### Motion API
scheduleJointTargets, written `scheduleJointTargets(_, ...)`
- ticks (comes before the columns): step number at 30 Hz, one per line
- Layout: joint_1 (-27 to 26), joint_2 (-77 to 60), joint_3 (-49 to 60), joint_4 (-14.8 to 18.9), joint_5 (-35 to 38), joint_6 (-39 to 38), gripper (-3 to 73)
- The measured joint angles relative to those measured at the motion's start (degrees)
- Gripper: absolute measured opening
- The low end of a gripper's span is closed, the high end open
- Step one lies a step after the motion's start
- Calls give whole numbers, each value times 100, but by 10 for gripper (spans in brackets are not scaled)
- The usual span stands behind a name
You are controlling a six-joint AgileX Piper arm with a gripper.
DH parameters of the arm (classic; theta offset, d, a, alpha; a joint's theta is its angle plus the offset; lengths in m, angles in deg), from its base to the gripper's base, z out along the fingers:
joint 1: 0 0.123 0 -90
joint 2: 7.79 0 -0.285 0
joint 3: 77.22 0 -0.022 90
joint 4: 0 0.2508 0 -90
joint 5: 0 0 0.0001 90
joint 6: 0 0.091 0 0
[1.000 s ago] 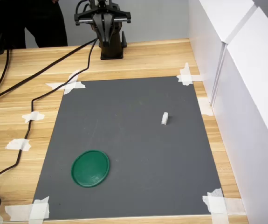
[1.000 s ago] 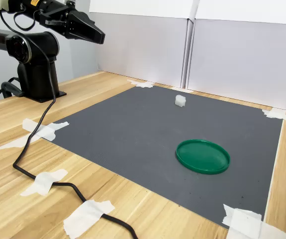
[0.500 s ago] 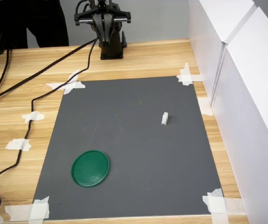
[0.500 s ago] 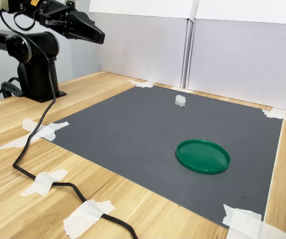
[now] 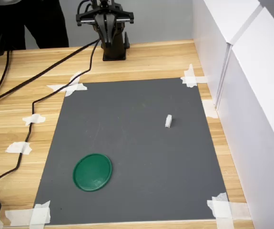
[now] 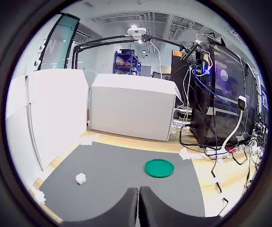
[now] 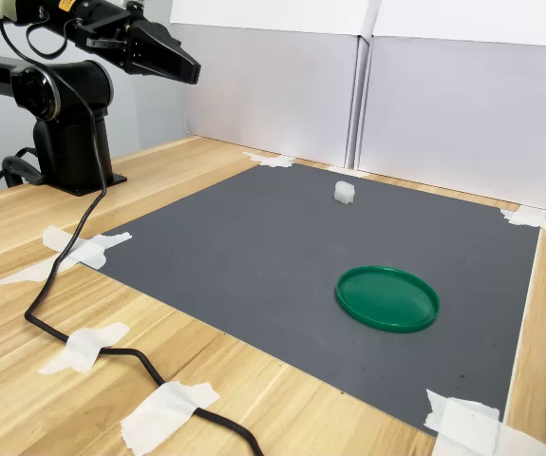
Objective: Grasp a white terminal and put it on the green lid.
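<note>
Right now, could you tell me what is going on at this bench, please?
The arm is parked above its base at the edge of the wooden table, its gripper shut and holding nothing. On the grey mat a small white terminal stands alone, well apart from the green lid. Nothing lies on the lid yet. White boards wall off one side, and a black cable is taped along the table. The pick has not begun.

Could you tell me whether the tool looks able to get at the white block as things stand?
Probably yes: the white block stands alone on the grey mat, well apart from the green lid, with nothing between it and the raised, shut tool.
</note>
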Motion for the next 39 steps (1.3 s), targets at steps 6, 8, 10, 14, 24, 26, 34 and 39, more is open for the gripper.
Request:
scheduleJointTargets(6,0,0,0,0,0,0,-16)
scheduleJointTargets(8,0,0,0,0,0,0,-16)
scheduleJointTargets(10,0,0,0,0,0,0,-16)
scheduleJointTargets(14,0,0,0,0,0,0,-16)
scheduleJointTargets(24,0,0,0,0,21,0,-16)
scheduleJointTargets(26,0,12,0,0,40,0,-16)
scheduleJointTargets(34,0,587,-212,0,658,0,-16)
scheduleJointTargets(39,0,1089,-628,0,1147,0,-16)
